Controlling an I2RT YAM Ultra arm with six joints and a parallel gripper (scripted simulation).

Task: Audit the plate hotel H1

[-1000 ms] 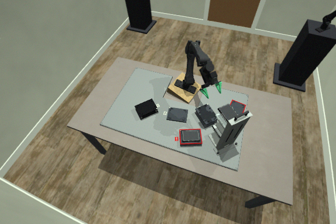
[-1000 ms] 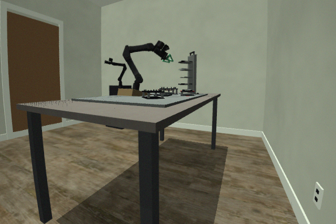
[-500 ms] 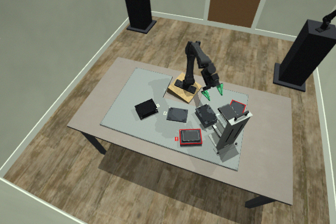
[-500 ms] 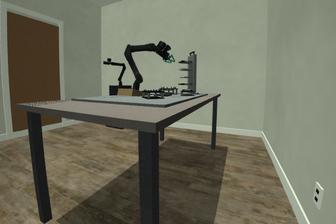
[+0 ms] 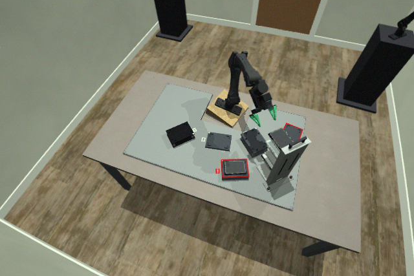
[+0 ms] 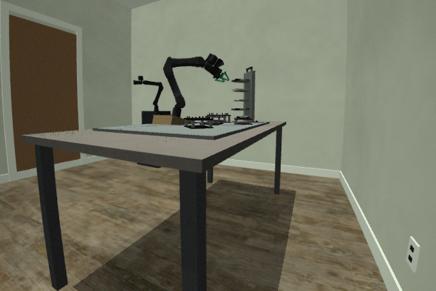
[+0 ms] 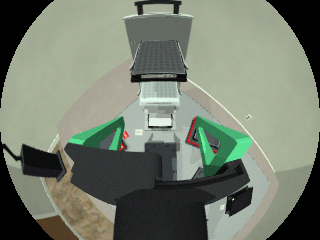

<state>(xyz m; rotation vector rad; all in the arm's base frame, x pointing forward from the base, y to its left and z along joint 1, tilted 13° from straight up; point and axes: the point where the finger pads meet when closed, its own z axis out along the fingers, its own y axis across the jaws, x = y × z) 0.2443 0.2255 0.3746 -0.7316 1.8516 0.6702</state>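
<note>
Green triangular fingers [image 5: 256, 119] spread fully apart, nothing between them; black gripper [image 5: 265, 114] held high in the air, aimed at the front of the grey plate hotel H1 tower [image 5: 290, 161] and level with its top shelf.

Dark plate on top shelf [image 7: 158, 60] seen in wrist view, sticking out toward the fingers; by the manifest slot 4 must end empty, so likely the current target. Lower shelves stacked beneath it in wrist view; labels too small to read, contents uncertain.

Around the hotel on the grey mat [image 5: 150, 122]: red-bordered nest with a dark plate [image 5: 235, 168] in front, seated flat; second red-bordered nest [image 5: 293, 130] behind the tower, apparently free. Dark raised nest [image 5: 253, 140] just beside the hotel, flat dark nest [image 5: 218, 141] and black block nest [image 5: 180, 133] further along the bench [image 5: 334, 179].

Judged early in the task: no plate in hand, top slot not yet emptied, remaining slots not yet verified.
</note>
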